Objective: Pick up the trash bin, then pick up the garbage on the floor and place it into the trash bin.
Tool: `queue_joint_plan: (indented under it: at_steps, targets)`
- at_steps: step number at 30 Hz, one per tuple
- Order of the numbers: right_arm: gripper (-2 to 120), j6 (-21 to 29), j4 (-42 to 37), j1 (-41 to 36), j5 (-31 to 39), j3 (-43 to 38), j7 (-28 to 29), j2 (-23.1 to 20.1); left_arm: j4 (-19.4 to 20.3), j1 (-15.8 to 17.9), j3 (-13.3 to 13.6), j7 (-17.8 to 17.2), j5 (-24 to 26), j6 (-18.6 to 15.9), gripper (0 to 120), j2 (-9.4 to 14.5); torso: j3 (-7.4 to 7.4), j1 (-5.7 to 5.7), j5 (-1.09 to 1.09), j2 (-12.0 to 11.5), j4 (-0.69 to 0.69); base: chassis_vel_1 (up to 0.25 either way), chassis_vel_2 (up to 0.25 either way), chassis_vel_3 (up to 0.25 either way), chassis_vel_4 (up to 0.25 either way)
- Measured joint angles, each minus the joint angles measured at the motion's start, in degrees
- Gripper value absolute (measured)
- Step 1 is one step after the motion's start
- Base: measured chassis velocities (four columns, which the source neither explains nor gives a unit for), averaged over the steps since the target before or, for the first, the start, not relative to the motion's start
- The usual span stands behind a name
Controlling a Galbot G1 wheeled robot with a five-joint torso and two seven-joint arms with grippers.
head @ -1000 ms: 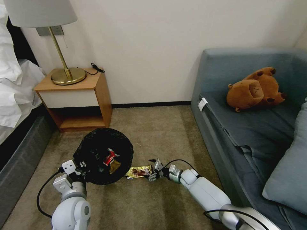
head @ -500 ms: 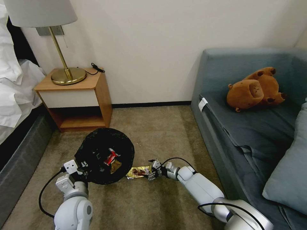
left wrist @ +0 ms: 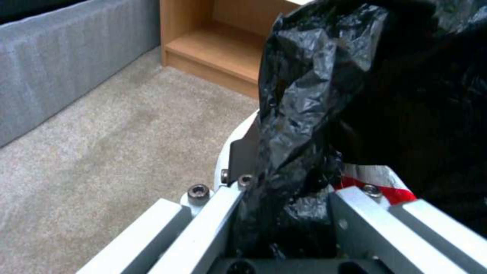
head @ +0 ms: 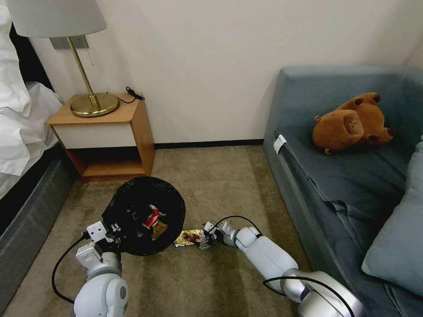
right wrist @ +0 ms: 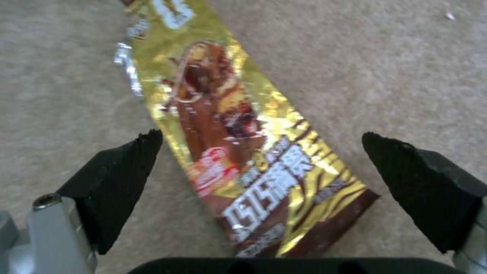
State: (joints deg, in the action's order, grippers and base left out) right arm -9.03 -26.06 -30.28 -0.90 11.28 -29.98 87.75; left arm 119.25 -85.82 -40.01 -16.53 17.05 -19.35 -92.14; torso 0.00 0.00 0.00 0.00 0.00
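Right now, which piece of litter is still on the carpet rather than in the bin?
The gold-and-brown snack wrapper, lying flat on the carpet between the open right gripper fingers. The red-white wrapper and tan scrap already lie inside the bin.

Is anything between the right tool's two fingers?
Yes. In the right wrist view the open right tool straddles the yellow-brown snack wrapper, which lies flat on the carpet between the black fingertips, neither visibly touching it.

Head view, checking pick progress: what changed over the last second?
The right gripper lowered toward the carpet over the yellow-brown snack bar wrapper, jaws open astride it, not yet gripping. The left gripper still clamps the round black-bagged trash bin; the wrapper hasn't moved.
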Motion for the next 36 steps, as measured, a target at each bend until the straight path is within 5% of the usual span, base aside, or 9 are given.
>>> queue_joint_plan:
  at_steps: [18, 36]
  targets:
    - [98, 2.3, 4.8, 0.1, -4.9, -5.3, 2.2, 2.3, 0.9, -0.8, 0.3, 0.0, -0.9, 0.5, 1, 0.0, 0.00, 0.00, 0.01, 0.0, 0.01, 0.000, 0.000, 0.000, 0.000]
    - [36, 1.4, 4.0, -0.4, -4.6, -6.6, 3.2, 2.4, 0.5, -0.7, 0.8, 0.0, -1.1, 0.7, 1, 0.0, 0.00, 0.00, 0.00, 0.0, 0.00, 0.000, 0.000, 0.000, 0.000]
